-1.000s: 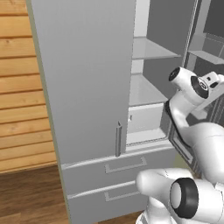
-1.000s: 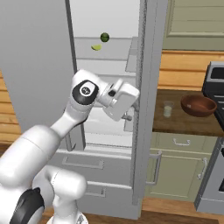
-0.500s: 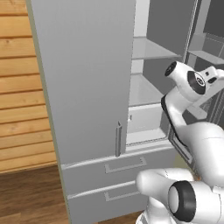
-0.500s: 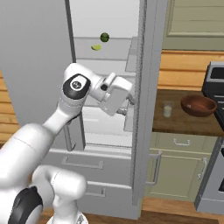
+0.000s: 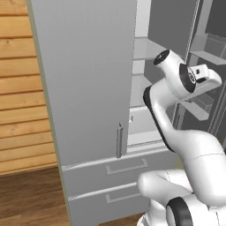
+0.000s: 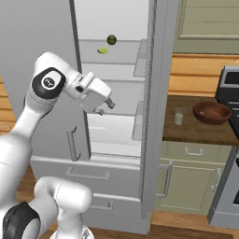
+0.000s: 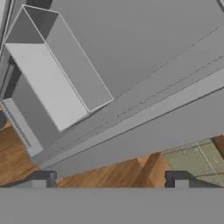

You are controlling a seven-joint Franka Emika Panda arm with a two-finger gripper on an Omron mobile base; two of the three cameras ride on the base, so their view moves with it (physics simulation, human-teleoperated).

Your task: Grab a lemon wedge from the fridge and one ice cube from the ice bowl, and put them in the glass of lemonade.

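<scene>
The fridge (image 6: 46, 56) stands with its right door open, its grey left door (image 5: 88, 79) shut. On an upper shelf inside lies the tiny pale lemon wedge (image 6: 102, 50), next to a dark green ball (image 6: 111, 39). My gripper (image 6: 106, 107) hangs open and empty in front of the fridge's middle shelves, well below the wedge. In the hand view my gripper (image 7: 109, 181) shows its tips wide apart over a door bin (image 7: 57, 74). The glass of lemonade (image 6: 179, 116) and the reddish-brown ice bowl (image 6: 211, 112) sit on the counter to the right.
The fridge's right door (image 6: 156, 116) stands edge-on between my hand and the wooden counter (image 6: 186, 133). Beige cabinets (image 6: 186, 177) sit under the counter and a stove (image 6: 231, 93) is at the far right. Two lower fridge drawers (image 5: 110, 176) are shut.
My hand has drawn back leftward from the right door's edge and now sits before the open shelves. Its jaws have stayed open.
</scene>
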